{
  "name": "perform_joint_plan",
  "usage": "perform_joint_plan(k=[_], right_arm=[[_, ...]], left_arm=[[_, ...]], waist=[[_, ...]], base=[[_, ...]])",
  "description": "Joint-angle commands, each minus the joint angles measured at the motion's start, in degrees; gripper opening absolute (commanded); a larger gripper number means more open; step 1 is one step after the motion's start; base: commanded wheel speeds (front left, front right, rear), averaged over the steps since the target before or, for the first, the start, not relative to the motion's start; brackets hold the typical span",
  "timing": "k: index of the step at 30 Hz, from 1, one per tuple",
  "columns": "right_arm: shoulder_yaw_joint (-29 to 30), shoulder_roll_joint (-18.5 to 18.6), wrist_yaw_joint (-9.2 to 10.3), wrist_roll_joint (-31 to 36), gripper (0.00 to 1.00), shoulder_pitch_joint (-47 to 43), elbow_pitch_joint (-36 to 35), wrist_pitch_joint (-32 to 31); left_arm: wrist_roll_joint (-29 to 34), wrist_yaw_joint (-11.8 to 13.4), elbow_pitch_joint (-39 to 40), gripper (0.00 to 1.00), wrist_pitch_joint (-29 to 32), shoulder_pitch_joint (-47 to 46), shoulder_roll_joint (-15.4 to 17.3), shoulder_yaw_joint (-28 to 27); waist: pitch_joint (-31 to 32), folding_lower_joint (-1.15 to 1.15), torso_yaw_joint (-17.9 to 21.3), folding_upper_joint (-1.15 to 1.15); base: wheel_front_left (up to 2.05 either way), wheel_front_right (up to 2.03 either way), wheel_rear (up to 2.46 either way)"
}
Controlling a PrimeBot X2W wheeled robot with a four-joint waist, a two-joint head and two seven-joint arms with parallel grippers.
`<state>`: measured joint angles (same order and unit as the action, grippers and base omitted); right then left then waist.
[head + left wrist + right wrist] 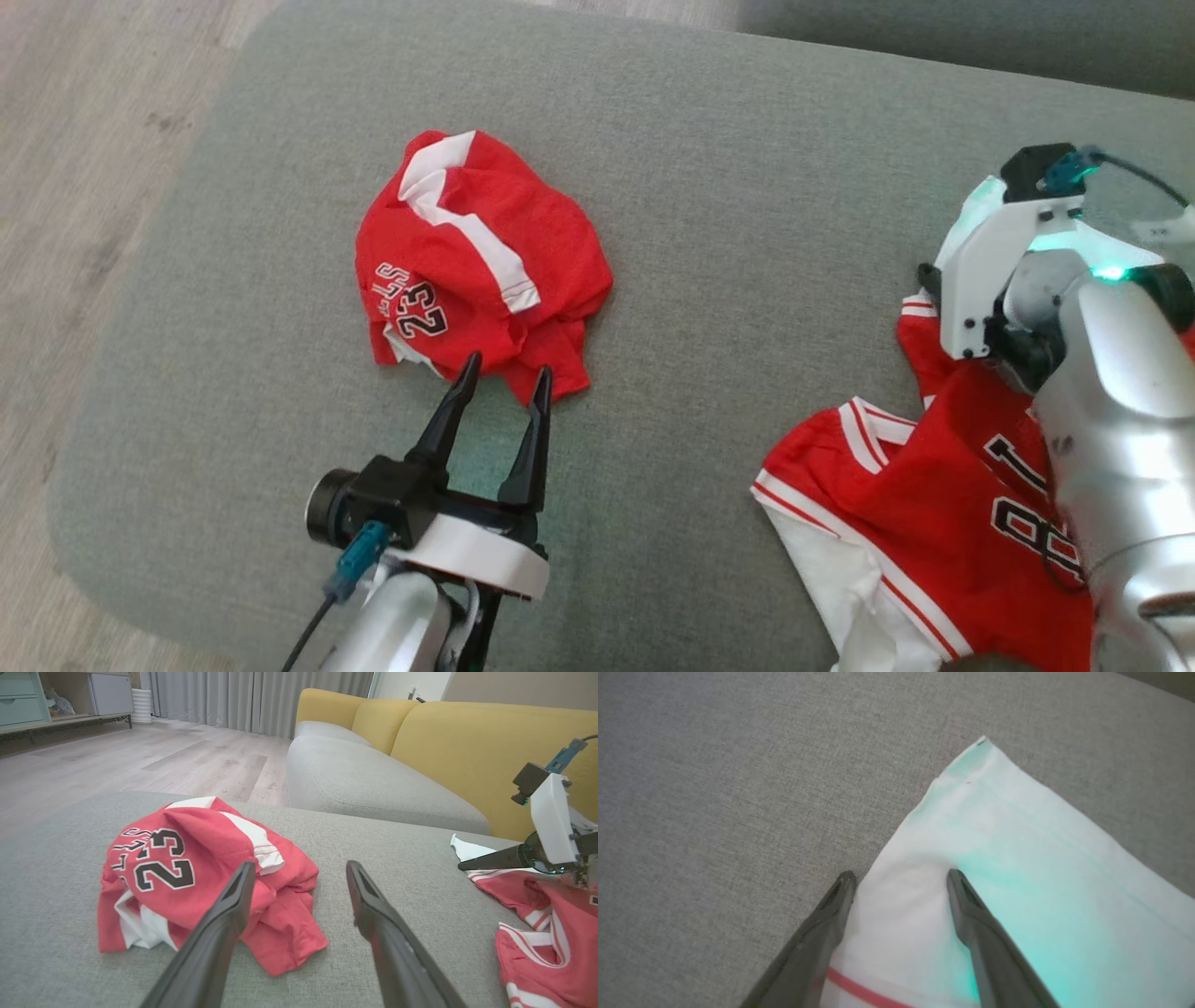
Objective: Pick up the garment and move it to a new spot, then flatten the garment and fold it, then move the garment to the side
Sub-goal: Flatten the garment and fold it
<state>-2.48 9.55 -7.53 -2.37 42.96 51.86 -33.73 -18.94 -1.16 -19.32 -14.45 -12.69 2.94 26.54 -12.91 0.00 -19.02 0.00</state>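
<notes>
head view: the crumpled garment (476,257) sits in a heap mid-left on the grey cushion (709,187). my left tool (508,367) points at its near edge, fingers spread and holding nothing, lined up for a pick, i'd say. a second jersey (934,504) lies spread at the lower right, partly under my right forearm (1111,420).

left wrist view: the heap is just ahead and left of the parted fingers, not yet between them.

right wrist view: the right tool (901,876) is released too, its tips straddling the jersey's white corner (1017,858), probably to pinch that edge. i cannot tell whether they touch cloth.
</notes>
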Motion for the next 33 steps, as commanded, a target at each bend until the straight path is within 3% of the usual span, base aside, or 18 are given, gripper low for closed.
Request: perform_joint_plan(k=[1,2,3,10,15,25,29,30,31,33], right_arm=[[-0.15,-0.19,0.04,0.18,0.92,-0.20,1.25,-1.20],[0.06,-0.13,0.04,0.25,0.23,0.09,1.68,-1.11],[0.12,-0.08,0.04,0.35,0.00,0.35,2.04,-0.91],[0.71,0.45,0.04,1.34,0.00,2.17,2.67,3.01],[3.62,1.05,0.04,1.73,0.00,5.61,1.42,12.70],[12.32,3.45,0.04,12.75,0.00,17.07,1.43,34.78],[16.78,4.08,0.04,18.88,0.00,19.81,2.70,39.06],[17.01,4.16,0.04,20.79,0.67,20.10,3.38,39.11],[17.30,4.03,0.04,22.20,1.00,20.30,4.31,38.85],[18.05,3.82,0.04,24.36,1.00,20.46,5.58,39.11]], left_arm=[[-0.49,0.34,1.83,1.00,-0.55,-2.12,-0.04,-1.08],[-0.60,0.41,1.90,1.00,-0.55,-2.18,-0.04,-0.97],[-0.69,0.47,1.97,1.00,-0.55,-2.24,-0.05,-0.86],[-1.01,0.87,2.19,1.00,-0.55,-2.67,-0.05,-0.34],[-1.26,0.94,2.40,1.00,-0.55,-3.24,-0.05,0.37],[-1.91,1.17,2.57,1.00,-0.55,-3.52,-0.06,1.63],[-2.31,1.38,2.61,1.00,-0.55,-3.56,-0.06,2.29],[-2.40,1.42,2.59,1.00,-0.55,-3.56,-0.06,2.39],[-2.47,1.46,2.57,1.00,-0.55,-3.56,-0.06,2.44],[-2.61,1.56,2.53,1.00,-0.55,-3.56,-0.06,2.45]], waist=[[-0.35,0.00,-0.30,0.00],[-0.45,0.00,-0.38,0.00],[-0.56,0.00,-0.44,0.00],[-1.17,0.00,-0.63,0.00],[-1.85,0.00,-1.37,0.00],[-2.22,0.00,-3.37,0.00],[-2.21,0.00,-3.92,0.00],[-2.22,0.00,-3.99,0.00],[-2.23,0.00,-4.04,0.00],[-2.21,0.00,-4.04,0.00]], base=[[0.00,0.00,0.00],[0.00,0.00,0.00],[0.00,0.00,0.00],[0.00,0.00,0.00],[0.00,0.00,0.00],[0.00,0.00,0.00],[0.00,0.00,0.00],[0.00,0.00,0.00],[0.00,0.00,0.00],[0.00,0.00,0.00]])
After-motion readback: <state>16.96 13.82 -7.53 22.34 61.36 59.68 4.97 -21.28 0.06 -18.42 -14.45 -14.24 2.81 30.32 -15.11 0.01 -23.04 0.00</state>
